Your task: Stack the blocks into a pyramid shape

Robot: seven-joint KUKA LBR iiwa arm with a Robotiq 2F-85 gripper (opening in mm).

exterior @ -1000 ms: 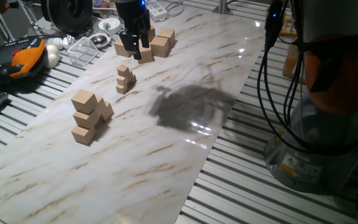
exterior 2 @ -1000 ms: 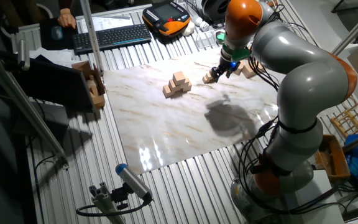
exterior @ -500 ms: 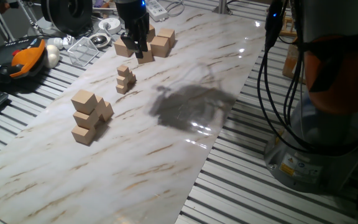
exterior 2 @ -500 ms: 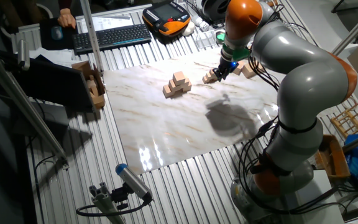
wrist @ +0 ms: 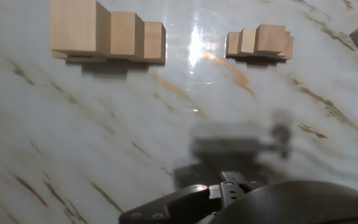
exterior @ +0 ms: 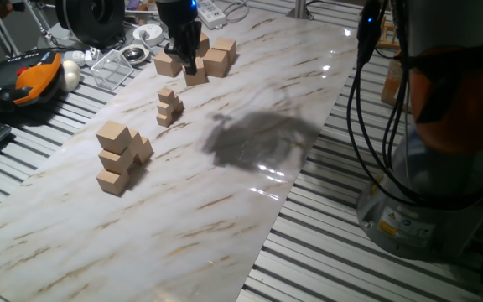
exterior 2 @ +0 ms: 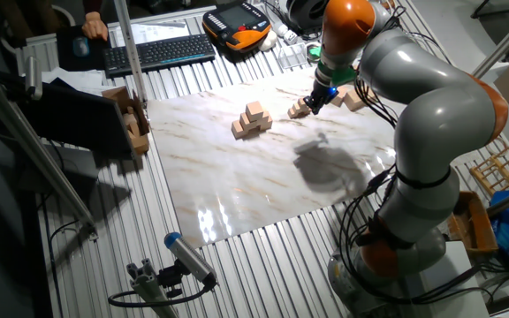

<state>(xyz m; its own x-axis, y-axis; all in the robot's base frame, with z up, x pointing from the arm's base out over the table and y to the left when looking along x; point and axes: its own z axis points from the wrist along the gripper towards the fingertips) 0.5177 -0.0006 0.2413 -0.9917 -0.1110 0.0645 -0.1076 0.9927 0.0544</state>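
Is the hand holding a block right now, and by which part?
Cannot be told. The hand sits low among the loose blocks, but its grip is too small to read.

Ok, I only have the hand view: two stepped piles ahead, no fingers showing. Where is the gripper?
Observer: The gripper is down among the loose blocks at the far end of the marble board.
Operator: Holding one?
Observer: Cannot tell; in one fixed view a block sits close on each side of it.
Operator: How tall is the big pile?
Observer: The pyramid shape stands three cubes high, with a single cube on top.
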